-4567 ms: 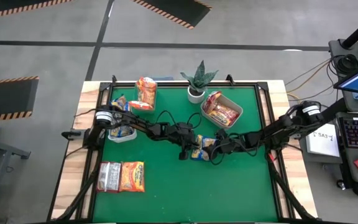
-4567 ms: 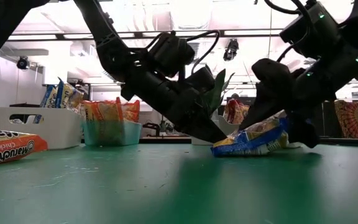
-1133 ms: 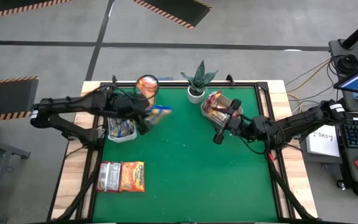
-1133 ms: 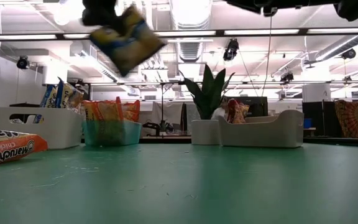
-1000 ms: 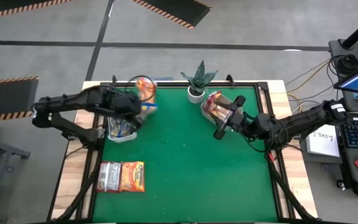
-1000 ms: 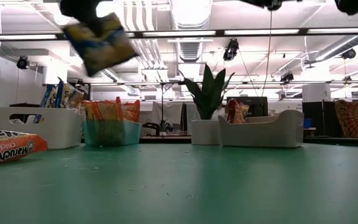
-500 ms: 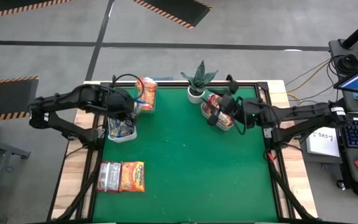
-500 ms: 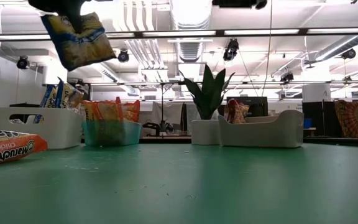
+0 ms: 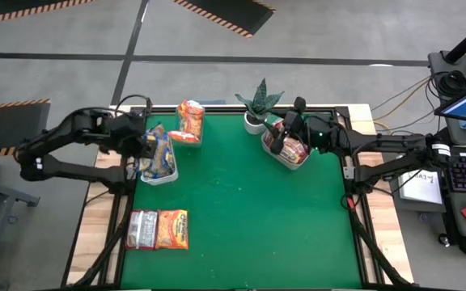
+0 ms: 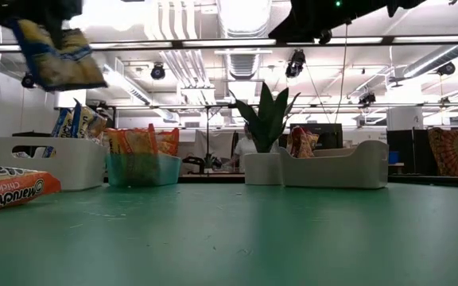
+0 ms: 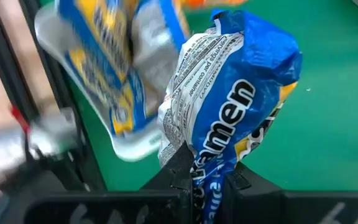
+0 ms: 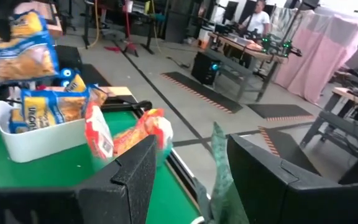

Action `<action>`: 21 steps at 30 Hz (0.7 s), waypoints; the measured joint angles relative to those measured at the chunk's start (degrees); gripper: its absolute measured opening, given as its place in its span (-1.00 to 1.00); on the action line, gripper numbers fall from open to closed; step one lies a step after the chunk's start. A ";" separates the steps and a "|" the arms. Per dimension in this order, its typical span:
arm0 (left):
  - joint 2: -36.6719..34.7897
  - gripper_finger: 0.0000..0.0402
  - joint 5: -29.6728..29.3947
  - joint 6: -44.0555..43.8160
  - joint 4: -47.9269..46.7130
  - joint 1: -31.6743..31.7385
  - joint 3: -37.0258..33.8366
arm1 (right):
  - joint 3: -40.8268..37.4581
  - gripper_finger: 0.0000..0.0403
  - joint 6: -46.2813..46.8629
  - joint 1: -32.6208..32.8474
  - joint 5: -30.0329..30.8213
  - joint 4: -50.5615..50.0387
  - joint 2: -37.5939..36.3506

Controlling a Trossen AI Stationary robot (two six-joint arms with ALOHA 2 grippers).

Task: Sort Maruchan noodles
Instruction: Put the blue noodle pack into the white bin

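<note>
A yellow-and-blue Maruchan packet hangs in the air over the white bin at the table's left, with my left gripper shut on it. In the low view the packet shows high at the left. That bin holds more yellow-and-blue packets standing on edge. My right gripper hovers open and level over the grey bin of red packets at the far right, nothing between its fingers. A silvery packet and an orange packet lie flat near the front left. My left gripper pinches one crumpled end of the packet between its two fingers. The fingers come steeply from above. The packet hangs tilted below them, lifted clear of the white bin and the table.
A clear-teal bin with orange packets stands at the far edge beside the white bin. A potted plant stands at the far middle, next to the grey bin. The green mat's middle and right front lie bare.
My left gripper has carried the yellow-and-blue packet toward the table's left edge, from the mat's middle to above the white bin, rolling as it went, so the packet has turned. My right gripper has moved toward the far edge, over the grey bin, staying open.
</note>
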 joint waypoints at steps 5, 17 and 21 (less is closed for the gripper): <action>-4.60 -0.98 2.88 -6.16 0.10 0.51 -5.29 | 0.00 -0.08 -1.81 -0.82 -0.02 0.04 0.00; -3.10 -0.98 -2.50 -9.10 0.11 3.70 -13.68 | 0.00 -0.08 -4.73 -1.03 -0.15 0.51 0.00; -0.09 -0.98 -7.02 -7.07 1.19 4.44 -13.75 | 0.00 -0.08 -4.84 -1.03 -0.15 0.98 -0.02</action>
